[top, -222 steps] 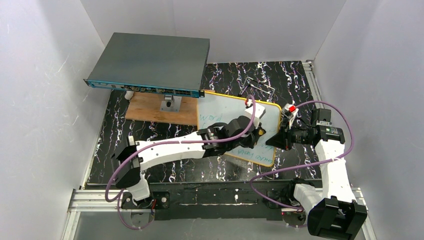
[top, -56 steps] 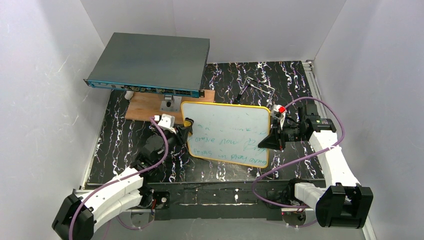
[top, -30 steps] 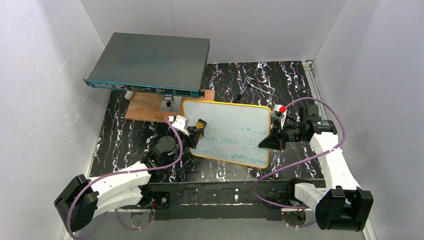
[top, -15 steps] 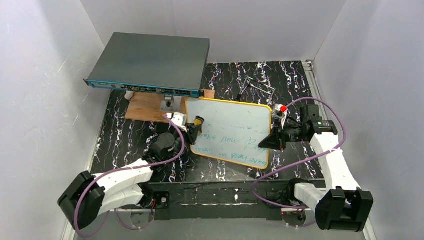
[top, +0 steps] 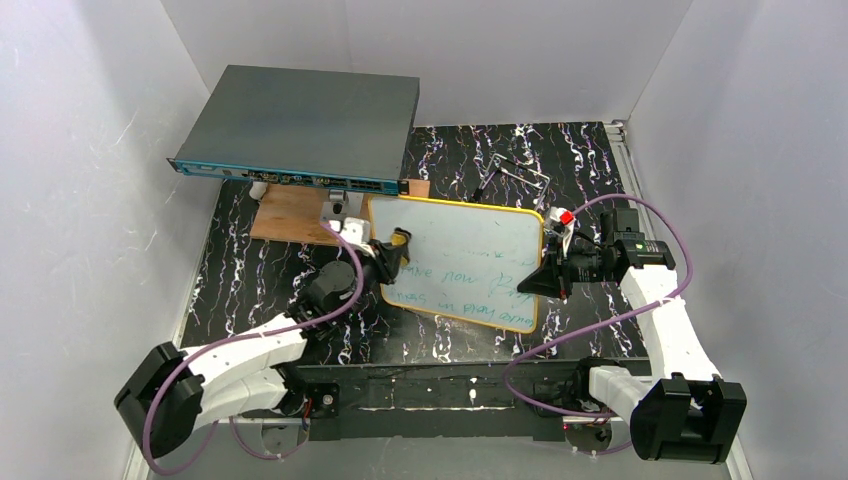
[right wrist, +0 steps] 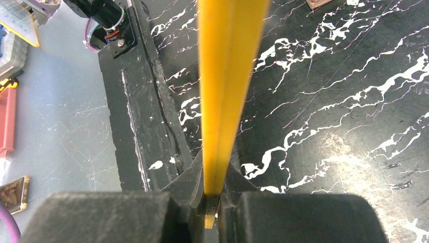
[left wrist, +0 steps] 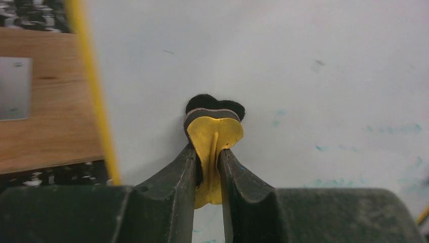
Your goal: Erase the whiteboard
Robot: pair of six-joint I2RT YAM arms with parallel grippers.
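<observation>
A yellow-framed white whiteboard [top: 470,255] was clamped by the right fingers [right wrist: 186,183]. A yellow-and-black foam eraser [left wrist: 215,130], pinched by the left fingers [left wrist: 174,179], was best pressed flat.

On my left wrist camera I see the left fingers [left wrist: 174,174] squeezing a yellow eraser [left wrist: 215,132] between them, so that it is folded. Its black felt tip touches the whiteboard [left wrist: 303,61]. Faint green marks [left wrist: 399,129] lie to the right of it. At the left runs the yellow frame [left wrist: 93,86]. Beyond it is a wooden board [left wrist: 50,126] with a metal plate [left wrist: 14,88], and a strip of black marbled bench [left wrist: 55,174] shows below.
</observation>
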